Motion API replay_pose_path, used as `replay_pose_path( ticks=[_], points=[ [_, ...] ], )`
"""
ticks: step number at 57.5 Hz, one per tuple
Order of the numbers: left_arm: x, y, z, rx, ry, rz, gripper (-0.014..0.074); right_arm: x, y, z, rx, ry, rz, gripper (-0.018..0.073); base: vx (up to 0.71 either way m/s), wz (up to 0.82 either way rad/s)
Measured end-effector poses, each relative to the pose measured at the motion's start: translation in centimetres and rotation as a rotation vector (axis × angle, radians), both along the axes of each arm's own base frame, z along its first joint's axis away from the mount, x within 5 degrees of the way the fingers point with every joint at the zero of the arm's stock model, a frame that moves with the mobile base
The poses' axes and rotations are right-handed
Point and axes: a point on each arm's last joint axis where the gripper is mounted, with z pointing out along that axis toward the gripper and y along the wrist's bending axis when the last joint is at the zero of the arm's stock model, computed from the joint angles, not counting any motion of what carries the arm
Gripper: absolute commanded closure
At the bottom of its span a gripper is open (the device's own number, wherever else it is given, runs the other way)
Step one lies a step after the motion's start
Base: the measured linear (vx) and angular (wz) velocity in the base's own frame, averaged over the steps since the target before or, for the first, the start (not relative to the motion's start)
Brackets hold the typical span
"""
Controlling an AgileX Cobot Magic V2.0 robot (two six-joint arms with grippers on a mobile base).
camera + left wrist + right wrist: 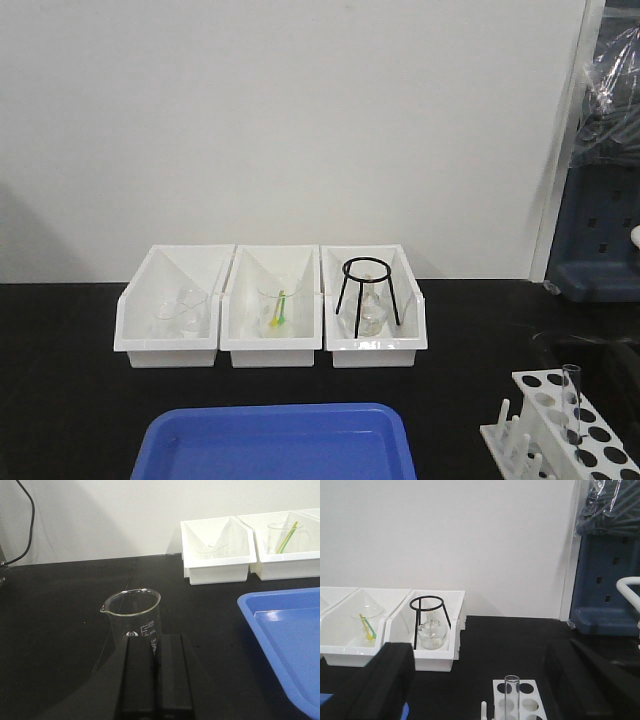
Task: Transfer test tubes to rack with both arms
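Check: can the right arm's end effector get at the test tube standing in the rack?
Probably yes. The right end effector is open, and the test tube stands upright in the rack right between its fingers, nothing between.

My front camera looks level across the black table (60,400) toward the wall, taking in three white bins (272,305). My left wrist camera sits low, close to a beaker (132,617). My right wrist camera shares the bins and rack (517,702).

Plain white wall (300,120), black tabletop (60,400)
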Motion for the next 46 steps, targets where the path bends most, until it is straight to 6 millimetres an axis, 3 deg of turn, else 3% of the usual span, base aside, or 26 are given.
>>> replay_pose_path(
  ticks=[46],
  points=[
    [0.01,0.0,0.05,-0.001,-0.006,0.0,0.0601,0.0,0.0,0.0,-0.002,0.0,0.0,-0.0022,0.0,0.0]
  ],
)
